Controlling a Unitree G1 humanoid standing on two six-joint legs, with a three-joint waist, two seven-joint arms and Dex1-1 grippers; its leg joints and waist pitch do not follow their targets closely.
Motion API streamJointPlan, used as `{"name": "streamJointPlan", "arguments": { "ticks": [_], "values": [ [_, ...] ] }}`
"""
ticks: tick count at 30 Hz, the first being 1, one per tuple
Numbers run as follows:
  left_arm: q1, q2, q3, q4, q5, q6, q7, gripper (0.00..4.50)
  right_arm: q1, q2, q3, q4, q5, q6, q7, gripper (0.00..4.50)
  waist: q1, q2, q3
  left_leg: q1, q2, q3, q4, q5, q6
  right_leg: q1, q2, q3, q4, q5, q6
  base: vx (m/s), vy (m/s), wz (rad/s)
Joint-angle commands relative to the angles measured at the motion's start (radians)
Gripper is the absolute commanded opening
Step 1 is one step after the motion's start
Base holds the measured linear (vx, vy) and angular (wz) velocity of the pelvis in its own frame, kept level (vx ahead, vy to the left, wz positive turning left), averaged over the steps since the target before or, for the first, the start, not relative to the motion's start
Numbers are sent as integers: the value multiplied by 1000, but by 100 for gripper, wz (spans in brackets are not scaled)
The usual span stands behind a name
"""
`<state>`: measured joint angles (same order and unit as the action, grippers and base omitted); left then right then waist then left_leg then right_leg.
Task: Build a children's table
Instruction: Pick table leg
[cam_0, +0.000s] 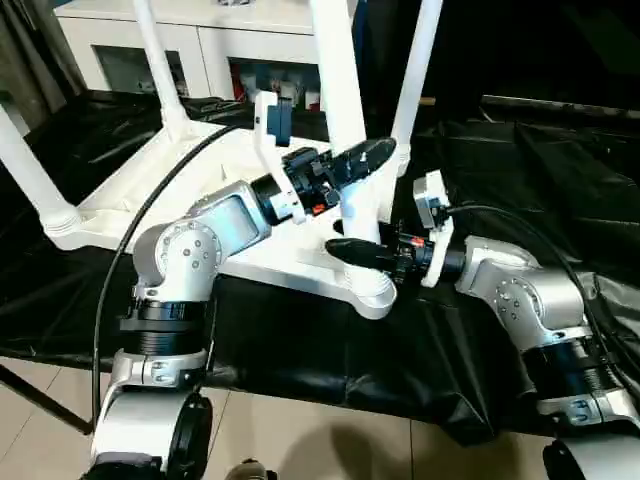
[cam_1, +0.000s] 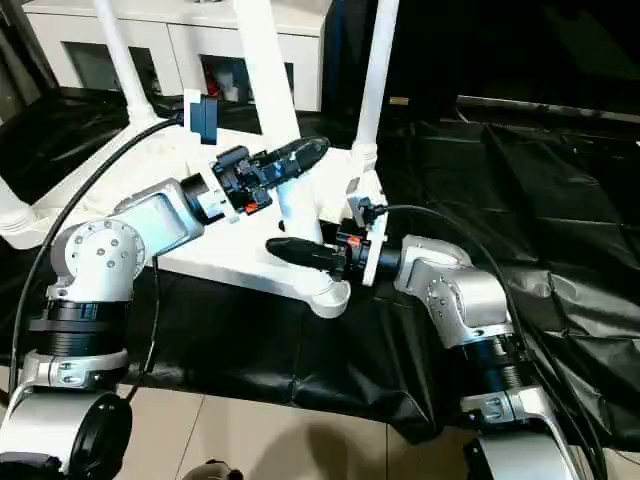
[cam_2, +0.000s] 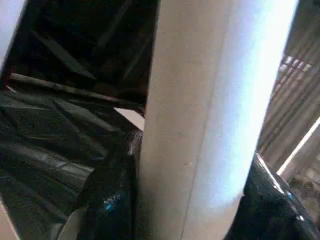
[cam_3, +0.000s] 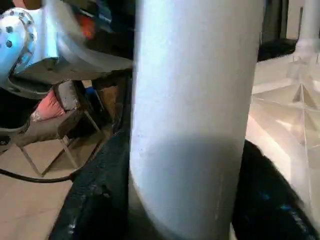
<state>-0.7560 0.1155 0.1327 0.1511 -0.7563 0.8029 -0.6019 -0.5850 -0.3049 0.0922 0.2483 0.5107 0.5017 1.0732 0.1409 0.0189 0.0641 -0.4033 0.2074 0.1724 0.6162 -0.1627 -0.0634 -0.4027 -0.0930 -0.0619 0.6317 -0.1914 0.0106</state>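
Both grippers clasp the near-corner leg of the upturned children's table.

The tabletop (cam_0: 250, 262) lies underside up on black sheeting (cam_0: 520, 190) spread over a work table. The near leg (cam_0: 345, 110) stands upright in its round corner socket (cam_0: 372, 295). The left gripper (cam_0: 362, 160) holds this leg higher up, its black fingers (cam_2: 107, 200) partly open and pressed against both sides of the white shaft. The right gripper (cam_0: 352, 252) grips the same leg lower, just above the socket, its fingers (cam_3: 95, 200) likewise set around it. Three more legs (cam_0: 160, 65) rise from the other corners. Behind stands a white cabinet (cam_0: 200, 45) with glass doors. A black cable (cam_0: 150, 215) loops across the tabletop beside the left forearm.
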Motion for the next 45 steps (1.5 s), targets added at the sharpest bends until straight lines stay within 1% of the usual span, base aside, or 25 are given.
{"name": "streamJointPlan", "arguments": {
  "ticks": [1,5,6,7,9,11,12,13,14,15,16,17,18,21,26,28,29,31,32,33,36,38,39,44,45],
  "values": [
    [-23,12,5,3,18,-19,3,197,-14,-3,-14,-3,7,12,1,286,-3,-18,-84,24,12,2,-72,-138,8,52,-40,32,-67,-125,-208,0,0,0],
    [-27,26,-18,2,25,-16,-28,190,-12,-21,2,-12,-3,16,16,330,-3,-15,-85,24,12,2,-72,-136,3,51,-40,32,-65,-111,-212,0,0,0],
    [-28,26,-18,3,25,-16,-28,190,-15,-23,1,-9,-9,15,9,330,-2,-15,-85,25,12,2,-71,-135,3,51,-40,32,-65,-107,-213,0,0,0],
    [-29,26,-19,3,25,-16,-28,190,-16,-23,1,-8,-11,14,7,342,-2,-15,-85,25,12,2,-71,-132,3,51,-40,33,-64,-100,-216,0,0,0],
    [-30,27,-28,2,30,-22,-37,189,-42,-42,-1,10,-7,62,9,351,-3,-16,-85,25,11,2,-71,-130,3,53,-39,32,-63,-99,-220,0,0,0],
    [-22,37,-55,-12,43,-35,-71,189,-64,-67,10,22,4,123,41,351,-3,-17,-84,24,10,2,-72,-133,6,54,-39,32,-65,-108,-220,0,0,0],
    [-18,41,-66,-19,47,-33,-80,189,-68,-76,17,24,2,133,52,351,-2,-19,-84,24,11,3,-71,-134,6,54,-40,33,-66,-113,-218,0,0,0],
    [-18,41,-66,-19,47,-33,-80,189,-68,-76,17,24,2,133,52,351,-2,-18,-84,24,11,2,-71,-133,5,55,-41,33,-65,-114,-215,0,0,0],
    [-13,48,-83,-32,48,-28,-100,189,-79,-85,27,34,-12,137,59,351,-2,-20,-84,24,12,3,-70,-129,6,54,-41,33,-64,-109,-215,0,0,0],
    [-10,50,-91,-37,50,-29,-109,188,-85,-88,31,40,-19,139,57,351,-2,-19,-85,23,12,3,-70,-122,7,53,-41,33,-63,-100,-220,0,0,0],
    [-10,50,-91,-38,50,-29,-110,188,-85,-88,31,41,-20,139,57,351,-3,-23,-84,23,12,4,-70,-122,7,53,-41,33,-64,-101,-220,0,0,0],
    [-8,53,-100,-45,51,-30,-122,188,-91,-92,35,43,-21,147,62,351,-2,-25,-85,23,12,4,-70,-116,9,54,-41,33,-62,-97,-222,0,0,0],
    [-6,56,-114,-52,56,-31,-135,188,-96,-94,35,41,-8,174,70,351,-2,-24,-85,24,12,3,-70,-113,11,53,-41,32,-61,-99,-224,0,0,0],
    [-4,62,-146,-54,78,-52,-166,188,-100,-100,39,28,12,221,88,351,-3,-21,-84,25,13,4,-70,-115,11,52,-41,33,-63,-101,-225,0,0,0],
    [-9,60,-156,-45,88,-64,-175,188,-95,-100,47,18,19,248,94,351,-2,-24,-85,24,13,4,-70,-118,3,53,-42,33,-62,-101,-225,0,0,0],
    [-8,62,-157,-45,89,-66,-176,188,-94,-97,47,17,20,252,92,323,-1,-24,-86,24,13,4,-69,-114,3,53,-43,34,-61,-96,-225,0,0,0],
    [-7,64,-157,-45,90,-67,-177,188,-93,-95,46,18,19,256,90,323,-1,-23,-86,24,13,4,-69,-113,3,53,-42,33,-60,-92,-227,0,0,0],
    [-6,67,-158,-45,95,-70,-181,188,-94,-93,43,17,18,265,90,304,-2,-24,-86,24,13,4,-68,-112,4,53,-42,33,-59,-89,-227,0,0,0],
    [-6,67,-158,-45,95,-70,-181,188,-94,-93,43,17,18,265,90,304,-2,-23,-85,25,13,4,-69,-115,4,53,-41,33,-60,-93,-227,0,0,0],
    [-5,68,-158,-44,97,-72,-183,188,-93,-93,44,16,16,266,92,282,-1,-25,-86,25,14,4,-69,-115,3,53,-43,33,-60,-94,-228,0,0,0],
    [-4,69,-157,-44,98,-72,-185,188,-92,-94,47,17,14,270,97,272,-1,-25,-86,25,13,5,-68,-110,6,53,-42,33,-59,-90,-227,0,0,0],
    [-4,71,-157,-45,98,-72,-187,188,-92,-93,49,18,13,274,101,236,0,-25,-86,25,13,5,-69,-112,5,52,-43,33,-60,-96,-227,0,0,0],
    [-4,71,-157,-45,98,-72,-187,188,-92,-93,49,18,13,274,101,236,0,-25,-86,24,13,4,-69,-111,5,53,-43,33,-60,-96,-227,0,0,0],
    [-4,70,-159,-45,104,-71,-183,188,-94,-91,51,25,13,271,107,207,0,-24,-86,24,13,4,-68,-111,3,53,-43,33,-59,-90,-228,0,0,0],
    [-3,67,-155,-47,93,-46,-176,188,-90,-87,48,27,9,258,102,206,0,-23,-87,24,13,4,-69,-114,1,53,-43,33,-59,-90,-228,0,0,0]
  ]
}}
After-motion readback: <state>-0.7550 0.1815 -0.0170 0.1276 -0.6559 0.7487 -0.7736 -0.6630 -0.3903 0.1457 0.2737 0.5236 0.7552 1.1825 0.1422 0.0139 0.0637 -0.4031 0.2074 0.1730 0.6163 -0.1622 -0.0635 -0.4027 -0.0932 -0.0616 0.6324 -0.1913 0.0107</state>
